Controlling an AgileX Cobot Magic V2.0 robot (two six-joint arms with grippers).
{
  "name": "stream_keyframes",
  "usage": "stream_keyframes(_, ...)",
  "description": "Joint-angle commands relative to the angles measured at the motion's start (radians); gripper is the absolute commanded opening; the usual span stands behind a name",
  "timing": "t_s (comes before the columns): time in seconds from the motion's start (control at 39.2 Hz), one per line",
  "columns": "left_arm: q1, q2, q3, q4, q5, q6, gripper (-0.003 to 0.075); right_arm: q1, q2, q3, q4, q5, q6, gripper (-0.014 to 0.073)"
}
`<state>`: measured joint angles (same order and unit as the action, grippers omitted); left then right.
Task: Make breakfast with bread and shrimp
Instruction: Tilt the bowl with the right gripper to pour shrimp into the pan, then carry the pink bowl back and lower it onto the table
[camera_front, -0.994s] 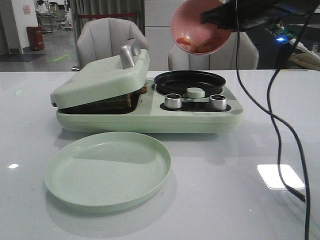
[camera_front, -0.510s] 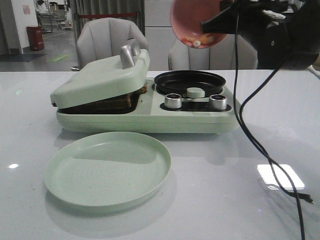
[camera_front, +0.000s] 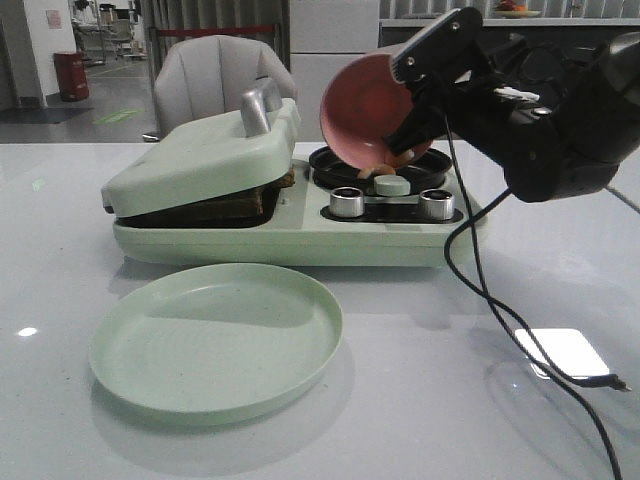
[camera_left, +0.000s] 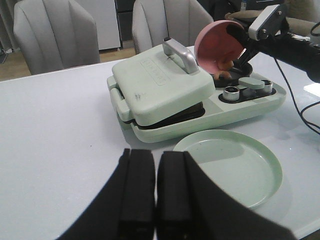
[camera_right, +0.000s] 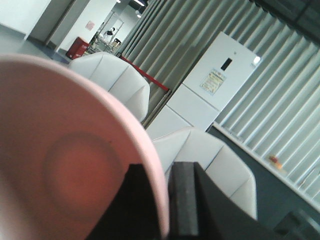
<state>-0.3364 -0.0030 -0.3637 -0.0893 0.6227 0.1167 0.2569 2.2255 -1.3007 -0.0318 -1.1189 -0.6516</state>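
— While you look at the front view, where do you find the shrimp (camera_front: 388, 165)?

— At the low lip of the tipped pink bowl (camera_front: 366, 108), you see orange-pink and white pieces just above the round black pan (camera_front: 380, 163). You can't tell whether they touch the pan yet.

— And the gripper?

— Your right gripper (camera_front: 420, 98) has its fingers clamped on the bowl's rim, 1 inside and 1 outside, so the shrimp sits just below and beside them. Your right wrist view shows the same pinch on the rim.

— The bread (camera_front: 225, 203)?

— You see its brown edge under the tilted green lid (camera_front: 200, 158) of the breakfast maker (camera_front: 300, 240), well left of the bowl.

— The other arm?

— Your left gripper (camera_left: 156, 192) hangs back over the table (camera_front: 430, 380), fingers slightly apart, holding nothing. 1 green plate (camera_front: 216, 340) lies in front of the maker.
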Motion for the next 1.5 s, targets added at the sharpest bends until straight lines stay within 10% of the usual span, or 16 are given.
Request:
stream_keyframes(0.0,-0.005,0.015,-0.027,-0.012,-0.083,-0.012,0.0114,-0.002,-0.065,-0.033,-0.051,-0.179,-0.095,0.0118)
stream_keyframes(0.46,-0.005,0.015,-0.027,-0.012,-0.083,-0.012,0.0114,-0.002,-0.065,-0.142,-0.068,-0.156,-0.177,0.0118)
stream_keyframes(0.82,-0.005,0.015,-0.027,-0.012,-0.083,-0.012,0.0114,-0.002,-0.076,-0.185,0.189,-0.082,0.352,0.0118)
stream_keyframes(1.07,-0.005,0.015,-0.027,-0.012,-0.083,-0.012,0.0114,-0.002,-0.223,-0.184,0.198,0.353,0.58,0.0118)
stream_keyframes(1.48,-0.005,0.015,-0.027,-0.012,-0.083,-0.012,0.0114,-0.013,-0.53,-0.184,0.218,1.131,0.588,0.0118)
